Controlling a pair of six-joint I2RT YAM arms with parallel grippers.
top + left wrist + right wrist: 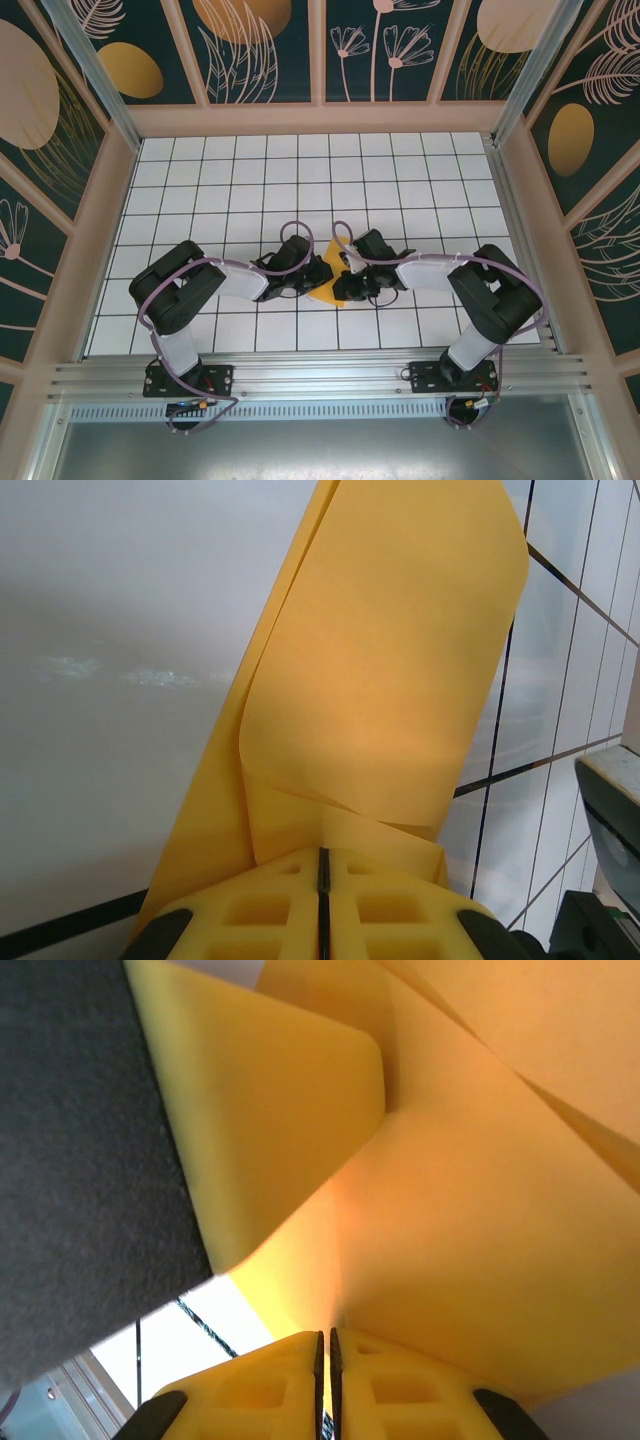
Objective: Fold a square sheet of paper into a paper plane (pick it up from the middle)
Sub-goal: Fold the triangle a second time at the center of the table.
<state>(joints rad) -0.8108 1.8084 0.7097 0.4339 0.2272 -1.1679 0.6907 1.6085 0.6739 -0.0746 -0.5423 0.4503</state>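
One counter (200, 180): white with a dark grid; the work sits at its near middle, between the arms.
Two arms: the left arm (185, 290) and the right arm (485, 290) reach inward, with their wrists almost meeting over the same tiles.
Sheet of paper (327, 282): orange-yellow and already doubled into layers, between the two wrists. The left wrist view shows it as a bowed flap (400, 680). Whether it clears the counter I cannot tell.
Left pincer (322, 865): clenched on the sheet's lower edge, pads flat together.
Right pincer (326, 1350): slightly open at a folded edge, with the layers fanning away from the seam.
Step, as I judge it: setting a crease while the left side grips the sheet.
Doing it well: line up the layer edges before pressing, and keep the left wrist steady so the thin paper neither tears nor buckles.
Risk: the flap is bowed, so a crease could land skewed.
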